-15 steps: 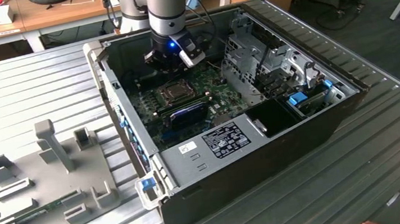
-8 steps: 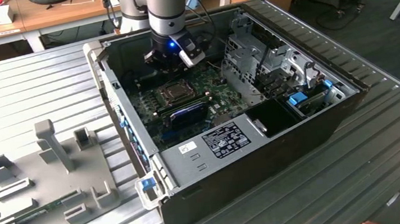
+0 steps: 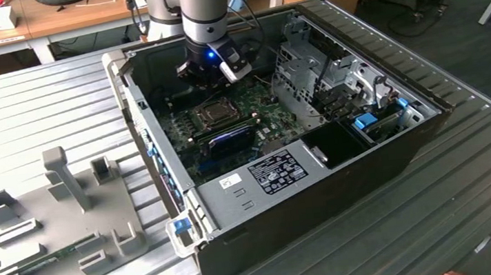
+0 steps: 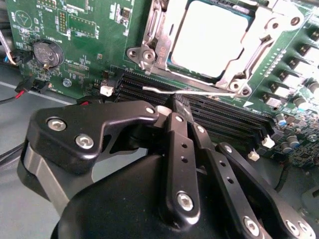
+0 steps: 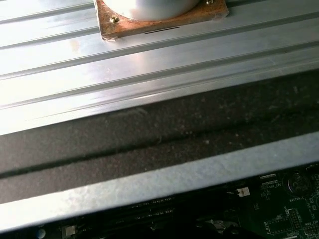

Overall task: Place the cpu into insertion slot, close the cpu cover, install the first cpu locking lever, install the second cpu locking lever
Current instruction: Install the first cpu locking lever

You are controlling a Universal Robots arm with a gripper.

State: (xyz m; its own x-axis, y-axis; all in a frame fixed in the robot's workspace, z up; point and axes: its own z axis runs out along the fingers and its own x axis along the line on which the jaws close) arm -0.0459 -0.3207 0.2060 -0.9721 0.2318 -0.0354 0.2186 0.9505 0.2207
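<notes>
Inside the insertion slot (image 3: 212,113) on the green circuit board (image 4: 94,25), the cpu (image 4: 209,37) lies flat, its pale face showing through the window of the cpu cover (image 4: 260,37), which looks to be folded down over it. Along the socket edge nearest the arm runs a thin locking lever (image 4: 199,92), a bare metal rod lying between the socket and the black memory slots (image 4: 214,117), its long axis parallel to those slots. Whether it is latched I cannot tell. In the second wrist view the gripper (image 4: 172,107) has its fingers drawn together, nothing visible between them, with the tip just beside that rod on the memory-slot side and pointing toward the socket. So the cpu lies straight ahead of the fingertips, and the rod crosses their line at roughly a right angle. In the exterior view the gripper hangs low inside the open computer case (image 3: 342,168), just beyond the socket. The case rests on a ribbed metal table (image 3: 29,106).
</notes>
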